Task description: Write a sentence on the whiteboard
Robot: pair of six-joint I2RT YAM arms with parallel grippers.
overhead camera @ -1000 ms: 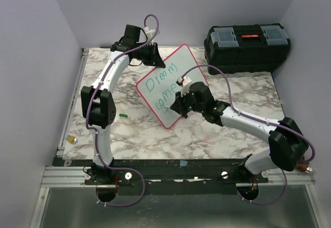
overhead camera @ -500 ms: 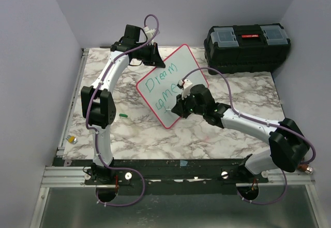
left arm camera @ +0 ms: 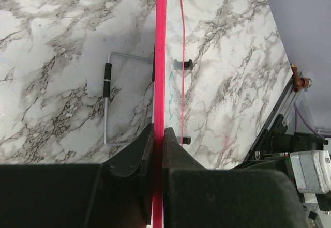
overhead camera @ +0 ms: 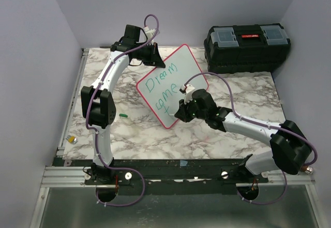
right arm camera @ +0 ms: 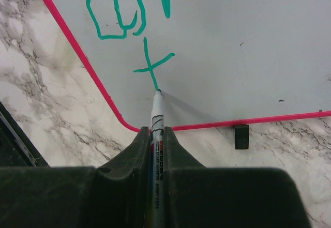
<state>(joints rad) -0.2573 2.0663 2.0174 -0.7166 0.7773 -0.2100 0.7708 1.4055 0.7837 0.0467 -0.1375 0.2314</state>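
Clamped flat white pink-rimmed whiteboard [overhead camera: 182, 65] edge in left gripper [left arm camera: 159, 134]; pinched slim white marker [right arm camera: 155, 115] in right gripper [right arm camera: 156, 135], tip touching whiteboard.

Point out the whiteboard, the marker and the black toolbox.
whiteboard [overhead camera: 183, 65]: top external view, bare white face.
marker [right arm camera: 156, 115]: right wrist view, white barrel.
black toolbox [overhead camera: 243, 57]: top external view, front wall.
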